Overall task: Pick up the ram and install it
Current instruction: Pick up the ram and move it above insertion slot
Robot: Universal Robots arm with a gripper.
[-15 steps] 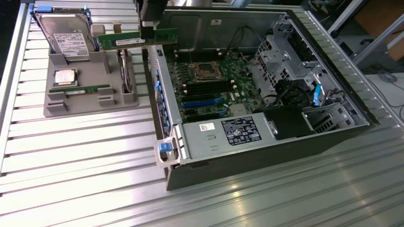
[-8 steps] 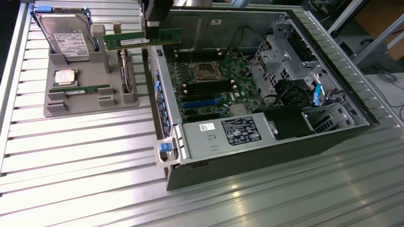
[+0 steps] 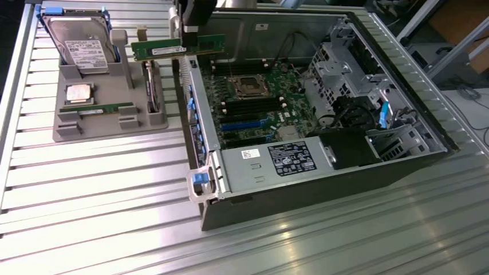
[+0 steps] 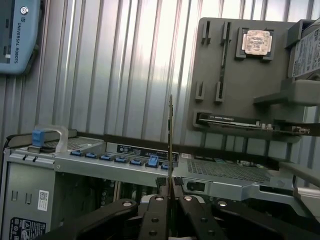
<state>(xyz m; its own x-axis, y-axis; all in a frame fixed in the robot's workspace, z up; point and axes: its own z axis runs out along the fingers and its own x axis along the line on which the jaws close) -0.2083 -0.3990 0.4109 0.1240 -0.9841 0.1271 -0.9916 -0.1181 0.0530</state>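
I see the gripper (image 4: pixel 171 192) with its fingers closed on the ram (image 3: pixel 178 47), gripping it from above. The ram hangs level in the air over the near wall of the case (image 3: pixel 306 197), just beside the tray (image 3: pixel 99 129).

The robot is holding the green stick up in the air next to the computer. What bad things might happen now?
1. The gripper pinches the ram by a small part of one long edge, so it might tilt or slip.
2. The ram hangs right by the case wall; moving across too low could bump it.
3. The memory slots are narrow, so a slightly crooked ram could jam instead of going in.
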